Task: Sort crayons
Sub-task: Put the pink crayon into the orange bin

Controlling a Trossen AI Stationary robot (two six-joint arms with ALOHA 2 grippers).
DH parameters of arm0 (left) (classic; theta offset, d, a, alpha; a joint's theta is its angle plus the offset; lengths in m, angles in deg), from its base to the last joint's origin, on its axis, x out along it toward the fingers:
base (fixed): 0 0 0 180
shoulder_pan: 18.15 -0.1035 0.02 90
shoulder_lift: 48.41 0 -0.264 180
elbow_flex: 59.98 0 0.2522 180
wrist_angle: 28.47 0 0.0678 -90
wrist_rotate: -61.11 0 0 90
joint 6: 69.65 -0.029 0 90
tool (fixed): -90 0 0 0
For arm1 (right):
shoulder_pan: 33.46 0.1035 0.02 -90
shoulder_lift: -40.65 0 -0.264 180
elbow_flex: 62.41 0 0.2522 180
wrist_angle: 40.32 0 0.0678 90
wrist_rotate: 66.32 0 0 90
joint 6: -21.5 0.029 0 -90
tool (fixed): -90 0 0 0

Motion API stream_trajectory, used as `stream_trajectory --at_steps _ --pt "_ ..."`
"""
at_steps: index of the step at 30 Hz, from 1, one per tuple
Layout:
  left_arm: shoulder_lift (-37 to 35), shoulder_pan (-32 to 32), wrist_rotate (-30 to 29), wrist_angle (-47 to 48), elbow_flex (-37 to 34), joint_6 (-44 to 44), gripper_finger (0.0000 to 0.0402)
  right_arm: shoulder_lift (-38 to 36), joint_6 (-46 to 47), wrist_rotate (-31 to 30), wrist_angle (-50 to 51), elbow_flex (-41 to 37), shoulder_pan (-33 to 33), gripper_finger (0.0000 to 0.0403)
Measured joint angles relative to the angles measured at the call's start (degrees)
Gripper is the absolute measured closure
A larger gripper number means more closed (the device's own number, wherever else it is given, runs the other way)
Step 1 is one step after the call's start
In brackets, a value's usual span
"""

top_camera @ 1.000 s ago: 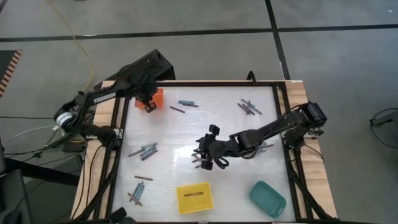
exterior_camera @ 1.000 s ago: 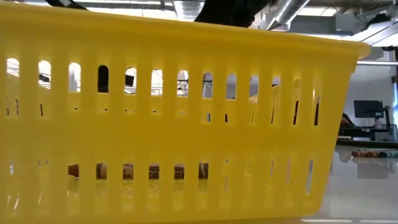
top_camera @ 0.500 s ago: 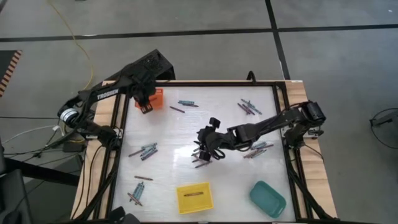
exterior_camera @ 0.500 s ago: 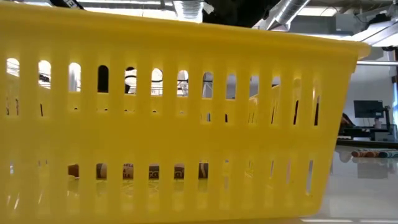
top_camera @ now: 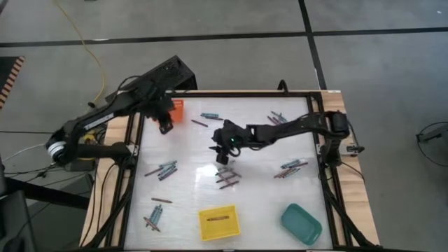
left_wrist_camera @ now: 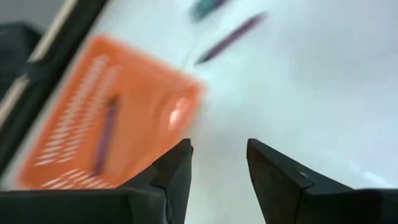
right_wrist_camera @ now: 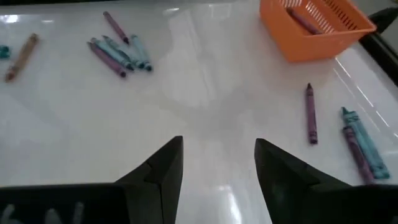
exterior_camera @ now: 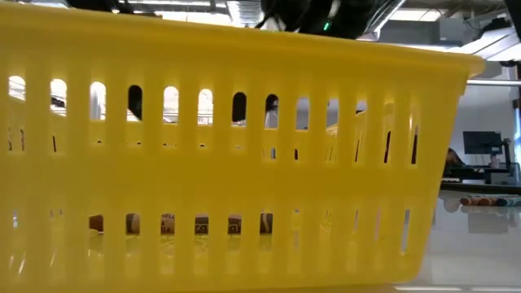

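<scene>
The yellow tray (exterior_camera: 236, 155) fills the low view, hiding the table. Both grippers, left (left_wrist_camera: 217, 165) (blurred) and right (right_wrist_camera: 217, 165), are spread and empty; crayons (right_wrist_camera: 118, 53) lie scattered.

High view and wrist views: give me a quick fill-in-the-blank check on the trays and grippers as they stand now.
1. The left gripper hovers beside the ____ tray.
2. The yellow tray holds ____ crayon.
3. The right gripper has its fingers ____ and nothing between them.
4. The teal tray sits at the table's near-____ corner.

Missing words: orange; one; open; right
</scene>
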Motion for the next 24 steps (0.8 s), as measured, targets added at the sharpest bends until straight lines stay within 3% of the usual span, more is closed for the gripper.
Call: stream_trajectory --at_steps 7,14,20,24 --pt "-7.83 17.81 -0.12 0.23 0.0 9.58 0.026 8.0 -1.0 4.21 -2.48 2.9 -5.6 0.0216" --pt "-6.36 34.95 -12.53 -0.71 -0.04 12.21 0.0261 9.7 -2.73 4.92 -0.19 5.27 -8.18 0.0239" --pt "1.13 39.62 -22.55 -1.58 -0.07 8.96 0.0261 9.64 -1.93 6.47 4.21 7.56 -10.93 0.0256" --pt "8.32 36.61 -22.69 -6.19 -0.07 2.12 0.0261 8.77 0.31 6.86 11.5 7.61 -10.32 0.0261"
